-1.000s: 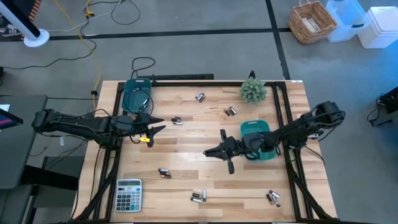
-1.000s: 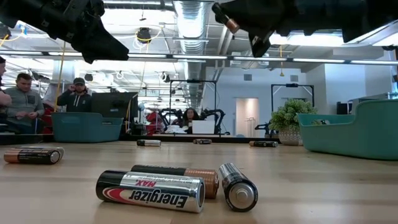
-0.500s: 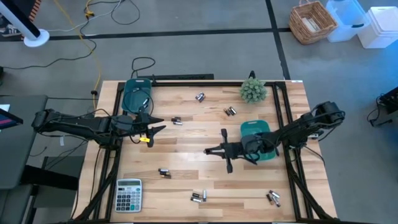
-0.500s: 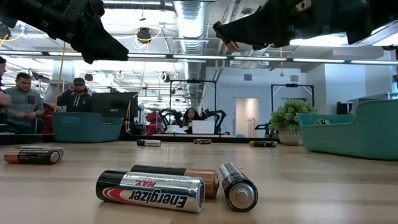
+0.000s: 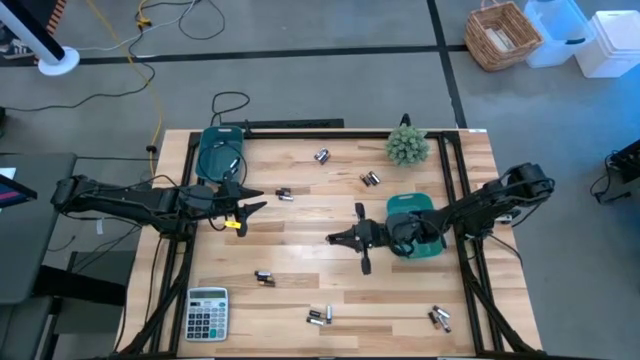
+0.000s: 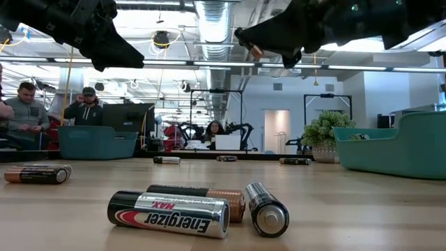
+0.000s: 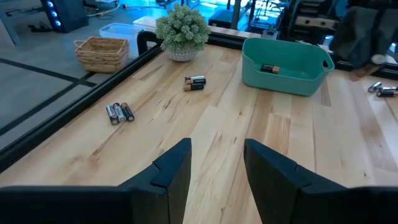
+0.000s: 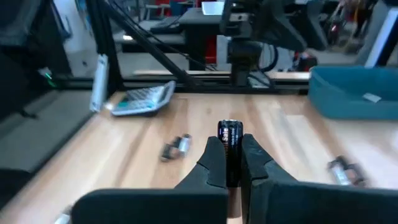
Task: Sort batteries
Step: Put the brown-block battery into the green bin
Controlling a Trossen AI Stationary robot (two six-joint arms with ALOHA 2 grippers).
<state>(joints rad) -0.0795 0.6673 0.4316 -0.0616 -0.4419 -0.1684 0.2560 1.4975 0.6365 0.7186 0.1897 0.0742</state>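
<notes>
My right gripper (image 5: 334, 240) hangs above the table's middle, pointing toward the left edge, shut on a dark battery (image 8: 229, 144) whose copper end (image 6: 256, 51) shows in the low view. My left gripper (image 5: 258, 200) hovers open over the table's left part, with nothing between its fingers (image 7: 214, 168). Loose batteries lie on their sides on the wood in small groups (image 5: 319, 316) (image 5: 440, 318) (image 5: 264, 278) (image 5: 285, 194) (image 5: 371, 178) (image 5: 322, 155). Three lie close to the low camera (image 6: 198, 211). One battery (image 7: 269, 68) lies in the right teal bin (image 5: 415, 225). My right gripper pinches the battery's body (image 8: 229, 163) between its two fingers (image 8: 213, 163). The battery stands roughly upright across the fingers, and its top end (image 8: 229, 129) sticks out above the fingertips. The fingers come about level from the table's right side. The battery is lifted clear of the table.
A second teal bin (image 5: 220, 150) stands at the far left, a small potted plant (image 5: 407, 145) at the far right, and a grey calculator (image 5: 207, 312) at the near left corner. Black frame rails (image 5: 470, 250) run along the table's sides. People sit in the room beyond.
My right gripper has rolled and tipped at the wrist over the table's middle, coming closer to level, and has stayed shut on the battery. The battery's copper end sits lower in the low view than before.
</notes>
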